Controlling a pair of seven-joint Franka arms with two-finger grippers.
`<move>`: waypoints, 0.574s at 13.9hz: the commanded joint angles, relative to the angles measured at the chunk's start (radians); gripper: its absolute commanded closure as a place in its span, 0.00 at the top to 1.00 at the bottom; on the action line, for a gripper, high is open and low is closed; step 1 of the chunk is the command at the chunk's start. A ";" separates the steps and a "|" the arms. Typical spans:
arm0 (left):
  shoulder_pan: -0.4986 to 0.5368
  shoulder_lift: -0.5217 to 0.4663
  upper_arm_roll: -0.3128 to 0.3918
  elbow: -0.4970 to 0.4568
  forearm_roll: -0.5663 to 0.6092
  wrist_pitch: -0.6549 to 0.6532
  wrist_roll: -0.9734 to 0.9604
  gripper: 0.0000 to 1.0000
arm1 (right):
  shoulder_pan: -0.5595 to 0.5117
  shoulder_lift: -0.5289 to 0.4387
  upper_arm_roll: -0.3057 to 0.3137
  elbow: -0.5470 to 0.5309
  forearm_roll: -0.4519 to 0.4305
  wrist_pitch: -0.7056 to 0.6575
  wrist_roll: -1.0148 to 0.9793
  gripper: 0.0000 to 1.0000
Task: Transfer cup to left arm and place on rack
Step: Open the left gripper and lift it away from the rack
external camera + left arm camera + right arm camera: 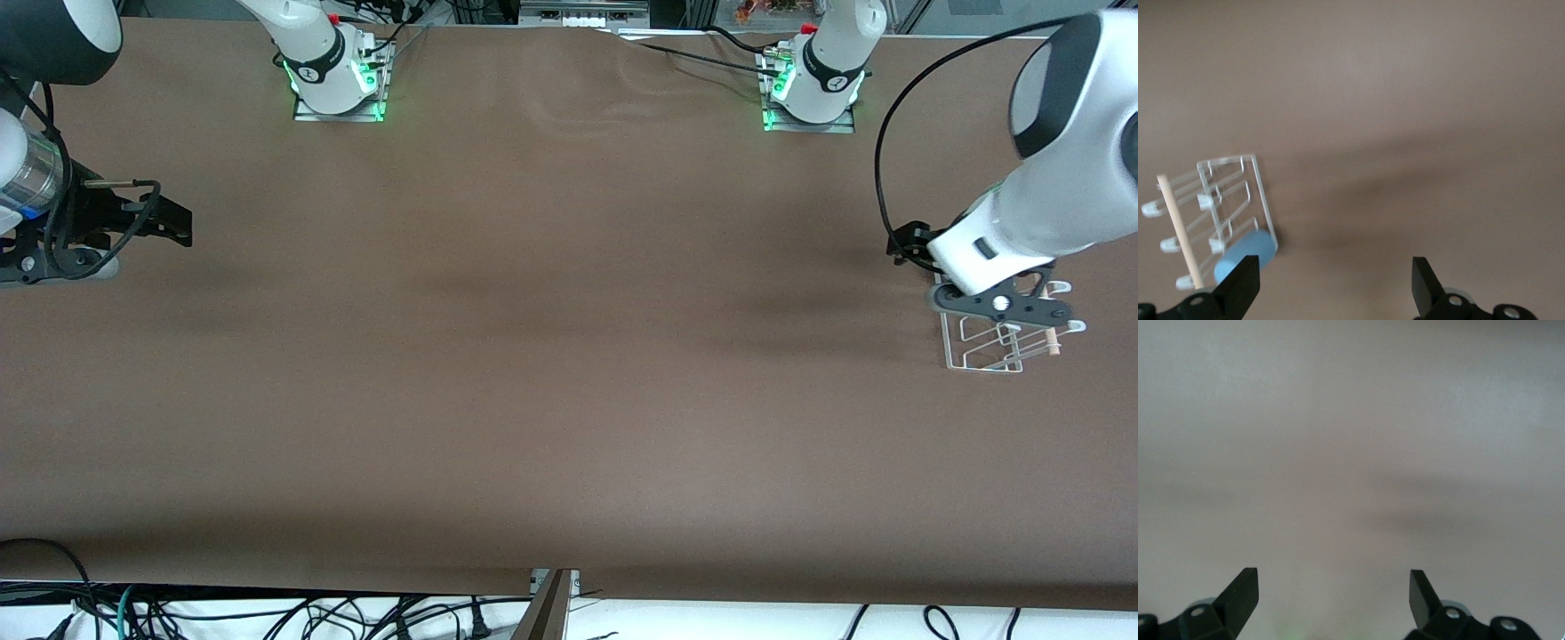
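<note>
The cup (pixel 1245 259) already sits on the rack (pixel 1231 207), so the main work of the task looks finished. In the left wrist view the one light-blue cup rests at the corner of the white wire frame, just beside the wooden dowel (pixel 1179 230) and far below one finger of the left pincer (pixel 1335 283). In the front view the cup cannot be seen, because the left arm's wrist covers that part of the rack (pixel 978 351).

The left pincer (pixel 1000 304) hangs high above the rack at the left arm's end of the table. Its jaws are spread wide and pinch nothing; the cup lies below and to one side of them, not between them. Judging from this, the left arm is already clear of the rack and the cup.

The right pincer (pixel 173 222) waits over bare table at the right arm's end, well apart from the rack. Its jaws are spread too, and the right wrist view shows only brown table (pixel 1351 453) between its fingers (pixel 1241 590), with nothing held.

By count: one cup, one rack with one dowel and a few white hook pegs along it, two arms, two pincers. No second cup shows in any view. The hand-over between the arms appears done, since neither pincer carries anything.
</note>
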 commanded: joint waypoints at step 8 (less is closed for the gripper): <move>-0.083 -0.189 0.157 -0.283 -0.087 0.179 -0.001 1.00 | -0.004 0.020 -0.002 0.033 0.000 -0.005 -0.005 1.00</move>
